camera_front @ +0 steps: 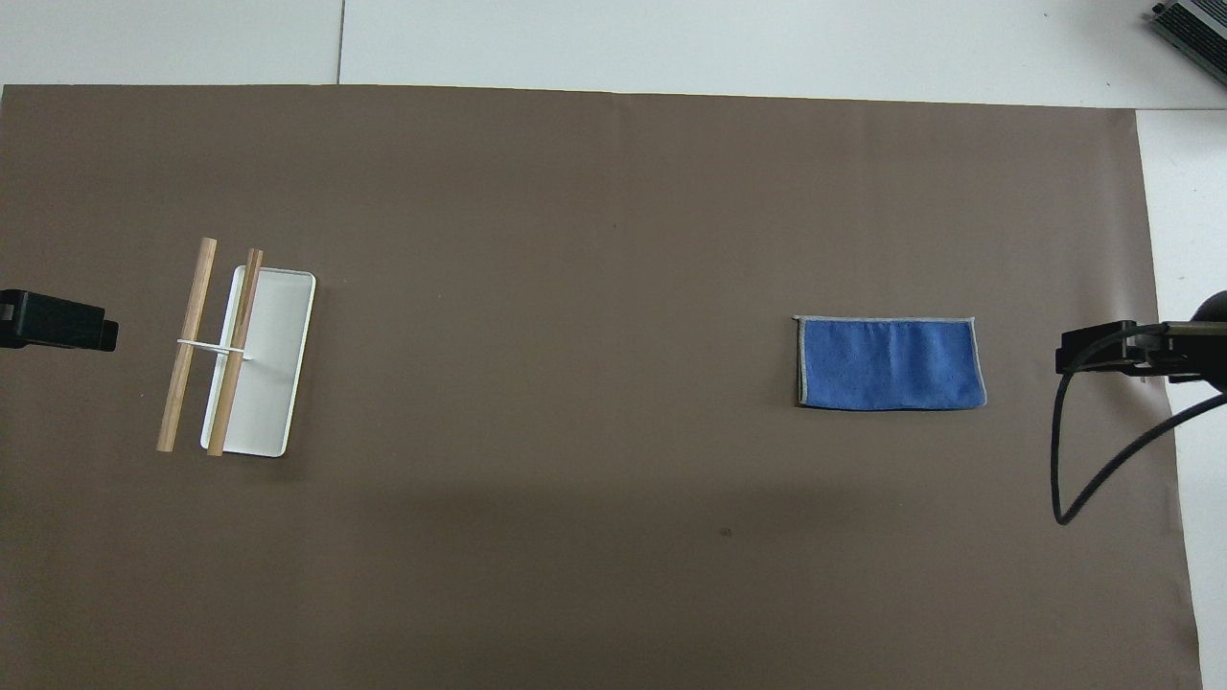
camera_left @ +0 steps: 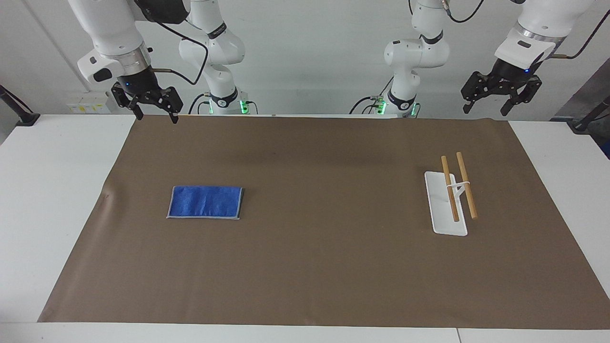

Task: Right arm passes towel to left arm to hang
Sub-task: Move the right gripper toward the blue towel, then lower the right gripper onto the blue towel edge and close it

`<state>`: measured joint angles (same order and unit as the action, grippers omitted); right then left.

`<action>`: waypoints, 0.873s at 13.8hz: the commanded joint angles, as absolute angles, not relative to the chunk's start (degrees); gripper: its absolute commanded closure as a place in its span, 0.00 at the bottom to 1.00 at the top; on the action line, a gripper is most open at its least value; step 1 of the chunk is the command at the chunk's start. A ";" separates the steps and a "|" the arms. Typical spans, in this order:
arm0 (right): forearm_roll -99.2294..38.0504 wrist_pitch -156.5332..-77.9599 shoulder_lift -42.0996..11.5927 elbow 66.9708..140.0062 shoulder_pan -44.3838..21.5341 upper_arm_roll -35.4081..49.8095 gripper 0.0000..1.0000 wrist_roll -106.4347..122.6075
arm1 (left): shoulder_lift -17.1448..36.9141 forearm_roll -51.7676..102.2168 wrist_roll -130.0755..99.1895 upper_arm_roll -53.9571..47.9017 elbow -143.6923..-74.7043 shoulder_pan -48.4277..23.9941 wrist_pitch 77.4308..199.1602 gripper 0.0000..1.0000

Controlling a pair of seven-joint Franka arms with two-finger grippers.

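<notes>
Both grippers, right (camera_left: 154,108) and left (camera_left: 501,97), hang with jaws spread wide, holding nothing.

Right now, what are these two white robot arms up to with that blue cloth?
Nothing is being held yet. The small bright blue towel lies flat on the large brown table mat, toward the right arm's end. The right gripper hangs open in the air over the mat's right end, beyond the towel. The left gripper waits, open and raised, at its own end, where a white rack with two wooden rods stands empty on the mat.
</notes>
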<state>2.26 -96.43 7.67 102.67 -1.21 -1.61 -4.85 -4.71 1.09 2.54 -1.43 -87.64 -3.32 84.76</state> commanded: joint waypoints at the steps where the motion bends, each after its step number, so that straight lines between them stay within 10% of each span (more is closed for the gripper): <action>1: 1.50 -106.31 8.01 109.93 -2.28 -1.32 0.00 -5.19 | -6.06 1.23 2.72 -1.67 -89.12 -2.81 84.99 0.00; 12: 1.23 -135.07 -6.32 121.98 -4.31 -1.32 0.00 -3.43 | -6.06 1.23 2.72 -1.67 -89.12 -2.81 84.99 0.00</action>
